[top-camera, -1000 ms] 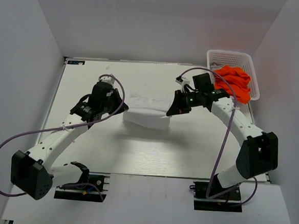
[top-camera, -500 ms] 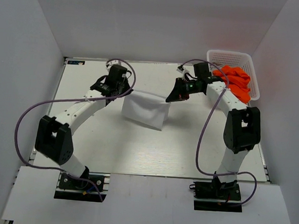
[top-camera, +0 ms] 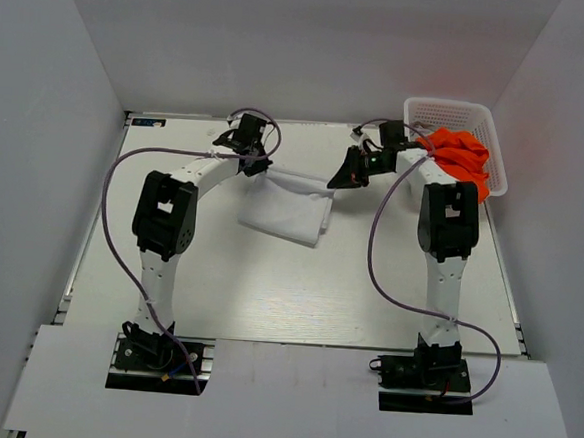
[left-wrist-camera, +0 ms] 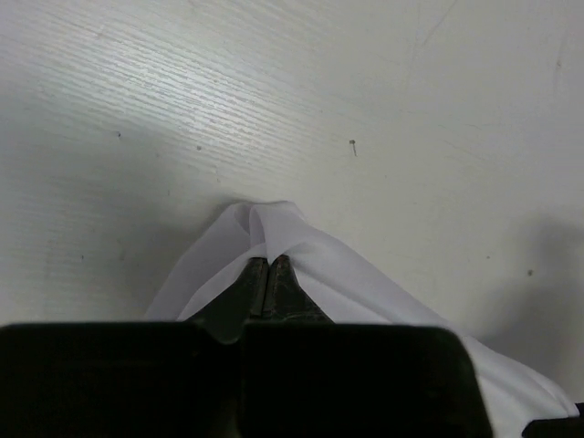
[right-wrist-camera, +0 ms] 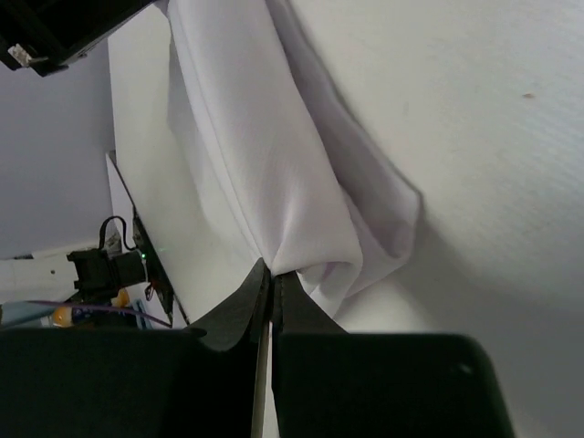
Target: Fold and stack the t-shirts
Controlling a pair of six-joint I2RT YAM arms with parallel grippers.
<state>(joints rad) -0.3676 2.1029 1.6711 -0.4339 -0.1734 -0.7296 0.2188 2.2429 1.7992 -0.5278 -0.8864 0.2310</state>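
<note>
Only one bit of marking out here: a small dark sticker (top-camera: 150,122) at the table's (top-camera: 297,290) far-left corner, too small to read.

Now the action. The left gripper (top-camera: 260,167) is clamped on a bunched fold of the white t-shirt (top-camera: 285,210). In its wrist view the jaws are pressed together with cloth pinched at the tips. The right gripper (top-camera: 335,181) matches it, jaws closed tight on a gathered corner of the same shirt, and its wrist view shows fabric draping away from the pinch.

What a change in one second. Back then the shirt was a compact bundle nearer the middle of the table with both arms bent. Half a second ago it had opened into a sheet, and now both arms are stretched long toward the far edge, with the shirt carried a little farther that way.

The shirt sits in the far-centre part of the table. Its held edge runs left to right between the two grippers, roughly along the far edge (slightly lower on the right), and the rest trails toward the near edge. It is a bit wider than it is deep, so its long axis goes side to side.

Over at the far-right corner an orange t-shirt (top-camera: 461,163) is heaped in a white basket (top-camera: 450,112), spilling over its near rim and well apart from the white one.
</note>
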